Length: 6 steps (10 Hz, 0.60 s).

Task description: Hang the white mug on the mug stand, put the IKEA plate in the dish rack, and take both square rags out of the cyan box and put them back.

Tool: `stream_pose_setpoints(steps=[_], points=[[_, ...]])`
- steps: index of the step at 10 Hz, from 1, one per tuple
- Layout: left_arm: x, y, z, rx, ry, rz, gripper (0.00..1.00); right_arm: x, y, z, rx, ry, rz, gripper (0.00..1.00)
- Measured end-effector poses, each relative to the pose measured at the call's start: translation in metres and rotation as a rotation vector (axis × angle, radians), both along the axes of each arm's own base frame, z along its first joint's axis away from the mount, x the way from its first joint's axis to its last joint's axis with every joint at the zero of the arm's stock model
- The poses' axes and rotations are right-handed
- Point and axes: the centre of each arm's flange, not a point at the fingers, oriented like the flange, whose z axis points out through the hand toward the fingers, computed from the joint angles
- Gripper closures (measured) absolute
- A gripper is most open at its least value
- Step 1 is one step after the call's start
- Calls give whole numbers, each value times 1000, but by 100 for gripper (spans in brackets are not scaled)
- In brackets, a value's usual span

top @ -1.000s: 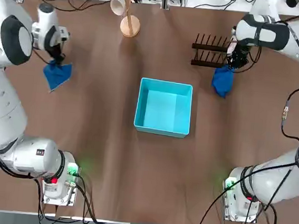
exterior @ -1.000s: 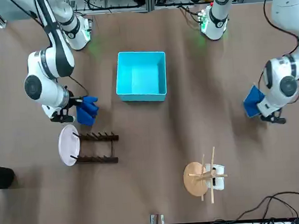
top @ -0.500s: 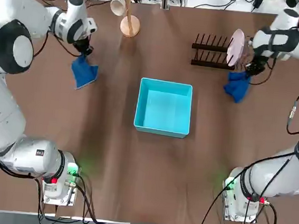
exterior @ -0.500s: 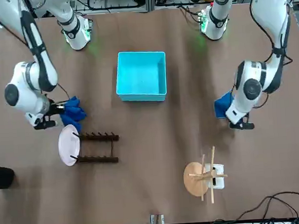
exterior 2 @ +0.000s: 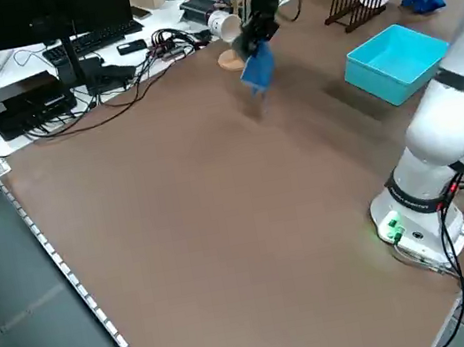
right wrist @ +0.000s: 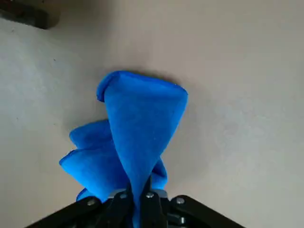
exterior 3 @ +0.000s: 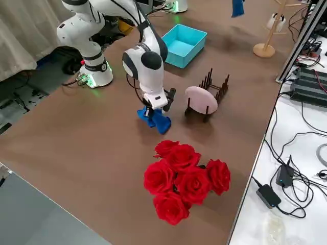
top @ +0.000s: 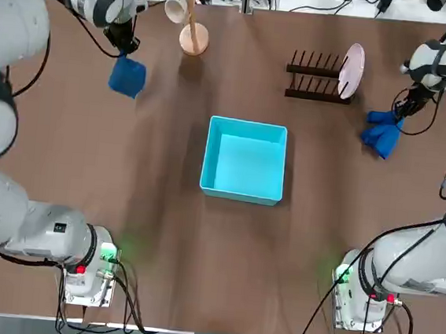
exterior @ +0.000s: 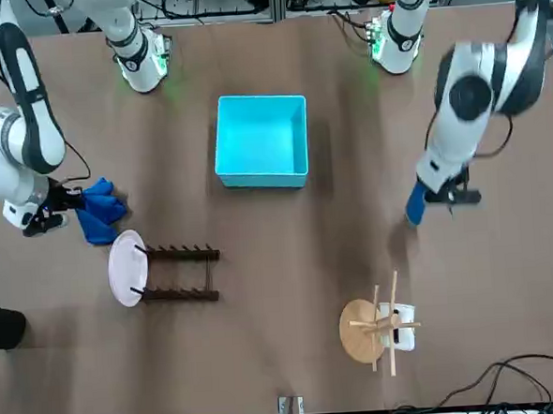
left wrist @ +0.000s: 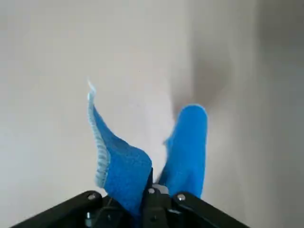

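The cyan box (top: 244,158) sits mid-table with nothing in it. My left gripper (top: 127,50) is shut on one blue square rag (top: 127,76), which hangs above the table at the far left, near the mug stand (top: 193,38). The white mug (top: 176,8) hangs on that stand. At the far right my right gripper (top: 406,107) is shut on the other rag (top: 380,133), whose lower folds rest on the table (exterior 3: 156,120). The IKEA plate (top: 351,70) stands upright in the dish rack (top: 317,78). Each wrist view shows a rag (left wrist: 185,142) (right wrist: 137,128) pinched between that gripper's fingers.
A bunch of red roses (exterior 3: 186,178) lies near the table's right edge, beyond the right rag. Cables and electronics (exterior 2: 62,77) crowd the bench behind the far edge. Both arm bases (top: 87,268) (top: 361,295) stand along the near edge, well in from the corners.
The left gripper has carried its rag up and rightward toward the mug stand. The right gripper has dragged its rag farther right, away from the dish rack.
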Motion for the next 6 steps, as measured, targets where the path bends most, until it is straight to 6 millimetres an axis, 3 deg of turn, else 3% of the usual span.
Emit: stream_pose_setpoints(steps=[1,3,6], points=[[-20,-24,23,-25,13,-8,96,2,4,-2,-1,-4,9,96],[-59,-85,39,-46,18,-24,96,8,32,-14,-15,-11,-4,96],[-122,-188,29,-41,-7,-47,96,14,122,-36,-52,-10,-89,96]])
